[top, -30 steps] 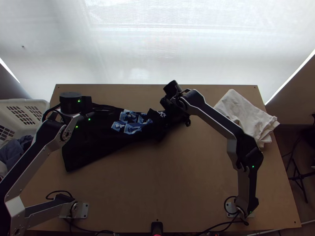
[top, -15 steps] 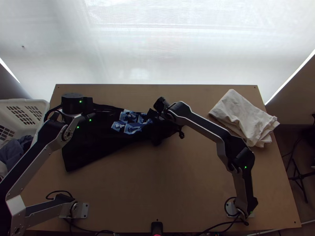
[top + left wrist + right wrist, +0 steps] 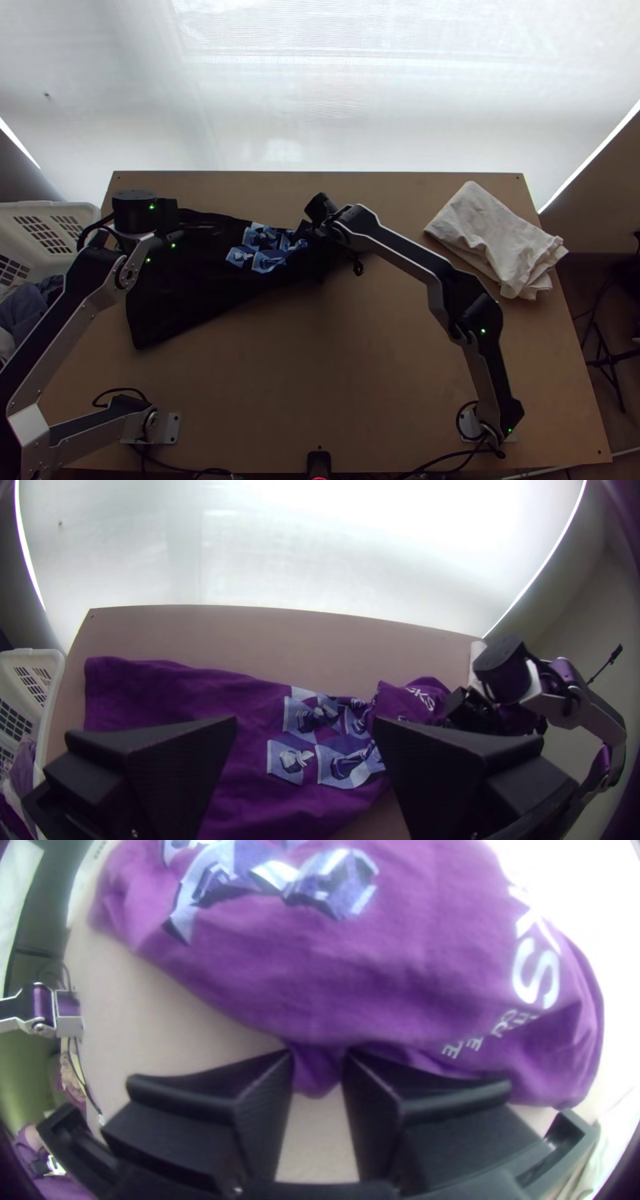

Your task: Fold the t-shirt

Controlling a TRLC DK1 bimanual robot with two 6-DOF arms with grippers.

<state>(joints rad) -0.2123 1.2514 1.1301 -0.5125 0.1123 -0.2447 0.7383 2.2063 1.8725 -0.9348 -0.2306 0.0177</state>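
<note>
Pale backlit screen (image 3: 320, 104) behind, light wooden table (image 3: 384, 384) under everything; white laundry basket (image 3: 48, 206) off the left side, cream folded cloth (image 3: 496, 240) at the table's right. Dark t-shirt (image 3: 188, 280) lies across the left and middle of the table, wide end fairly flat, other end bunched and partly turned over beside the blue-and-white graphic print (image 3: 268, 250). Left gripper (image 3: 303, 720) is over the wide end, fingers wide apart, nothing between them. Right gripper (image 3: 317, 1053) looks clamped on a small bunch of t-shirt at the bunched end, fabric filling the gap between the tips. Step in hand, judged: pulling that end outward to spread the shirt flat; not folded yet. Handling: light, limp, soft knit, not fragile, little slip risk, but drapes and creases easily; a thin pinch could drag one layer only. Best holds: both corners of the wide end, likely the hem, all layers together, close to the edge; lay the bunched end down and smooth it before the first fold
</note>
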